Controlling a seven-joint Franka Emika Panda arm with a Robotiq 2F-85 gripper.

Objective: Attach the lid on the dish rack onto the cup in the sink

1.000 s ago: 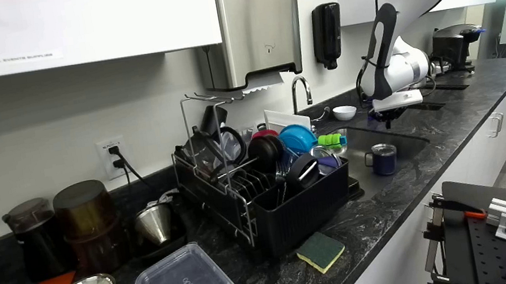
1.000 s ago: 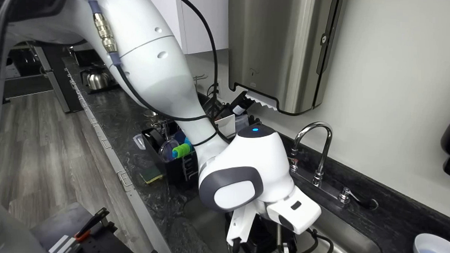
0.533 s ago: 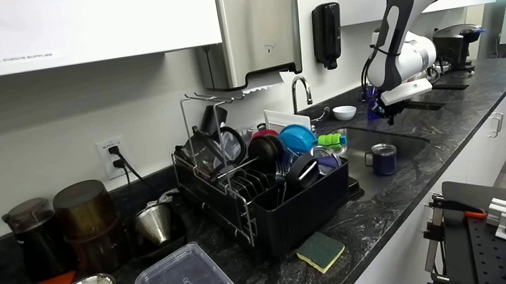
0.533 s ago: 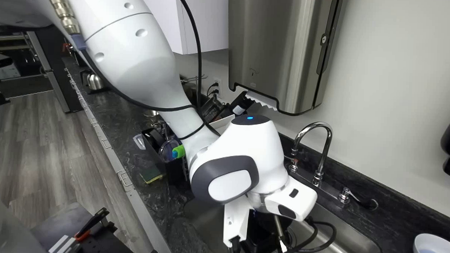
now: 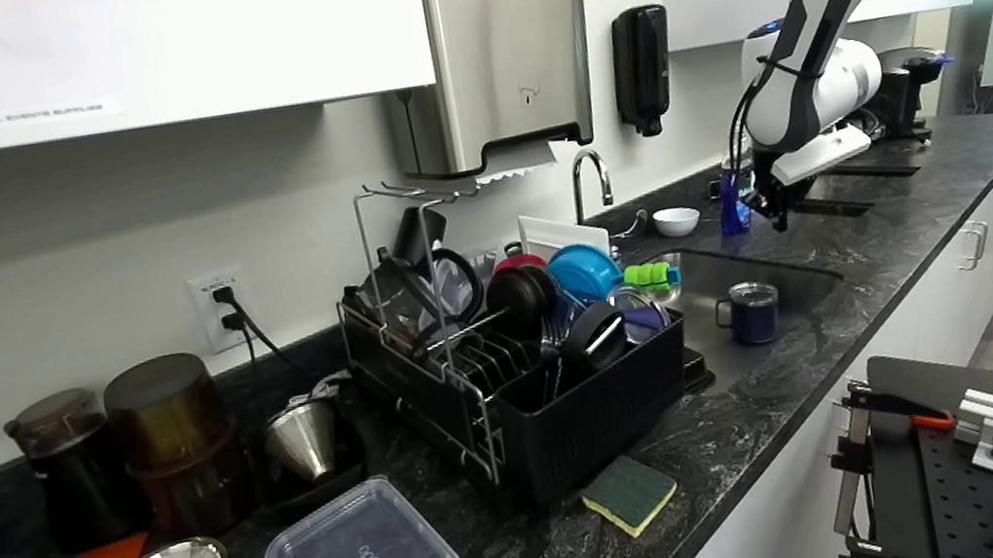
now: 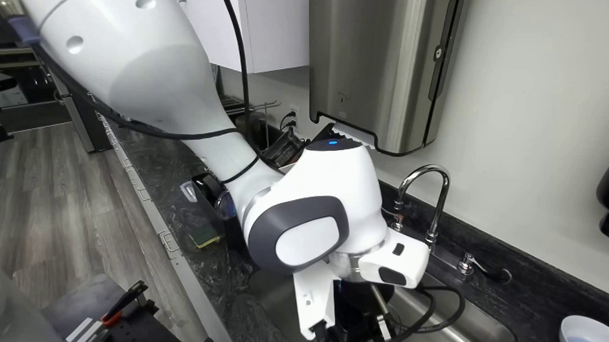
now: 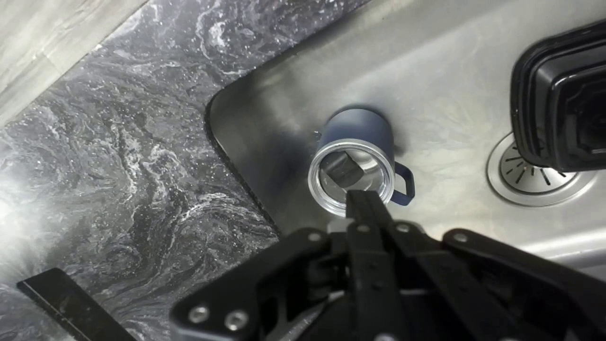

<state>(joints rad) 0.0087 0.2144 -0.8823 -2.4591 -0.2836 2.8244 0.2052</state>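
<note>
A navy cup with a handle stands upright in the metal sink. A clear lid with a dark slider lies in the cup's mouth; I cannot tell how firmly it is seated. The cup also shows in an exterior view. My gripper is shut with its fingertips together and nothing between them. In the wrist view it overlaps the cup's near rim, and in an exterior view the gripper is above the sink, apart from the cup. The black dish rack stands beside the sink, full of kitchenware.
A black container lies in the sink over the drain. The faucet and a white bowl are along the wall side. A blue bottle stands behind the gripper. A sponge lies by the rack.
In the exterior views the arm and hand have risen and swung away from the dish rack. The cup and the rack have stayed in place.
</note>
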